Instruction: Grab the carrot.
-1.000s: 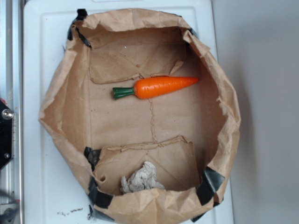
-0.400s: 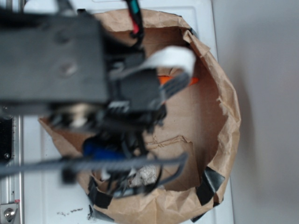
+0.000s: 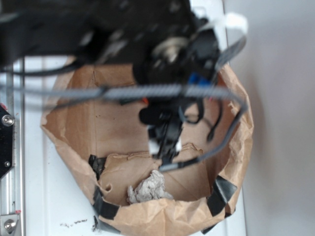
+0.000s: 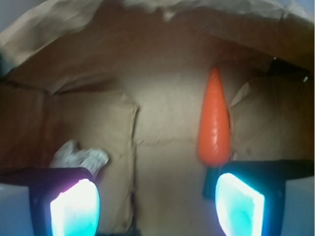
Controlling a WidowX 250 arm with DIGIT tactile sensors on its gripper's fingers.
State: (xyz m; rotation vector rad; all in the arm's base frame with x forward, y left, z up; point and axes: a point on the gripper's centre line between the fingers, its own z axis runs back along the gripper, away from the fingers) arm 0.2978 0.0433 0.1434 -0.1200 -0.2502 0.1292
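In the wrist view, the claw [image 4: 157, 204] is hanging wide open, with its two glowing blue-green fingertips [image 4: 75, 209] sitting far apart at the bottom of the picture. Nothing is sitting between them. Just past the right fingertip, the orange carrot [image 4: 214, 125] is lying on the floor of the brown paper bag [image 4: 162, 69], with its fat end near that fingertip and its pointy end aiming away. Close to the left fingertip, a crumpled grey-white paper wad [image 4: 78, 156] is lying on a folded flap of the bag. Behind them, the back wall of the bag is rising up. In the outside view, the black arm is reaching over the bag, and the claw [image 3: 165, 140] is hanging down inside it. The arm is hiding the carrot there. The bag is sitting on a white table [image 3: 54, 196].
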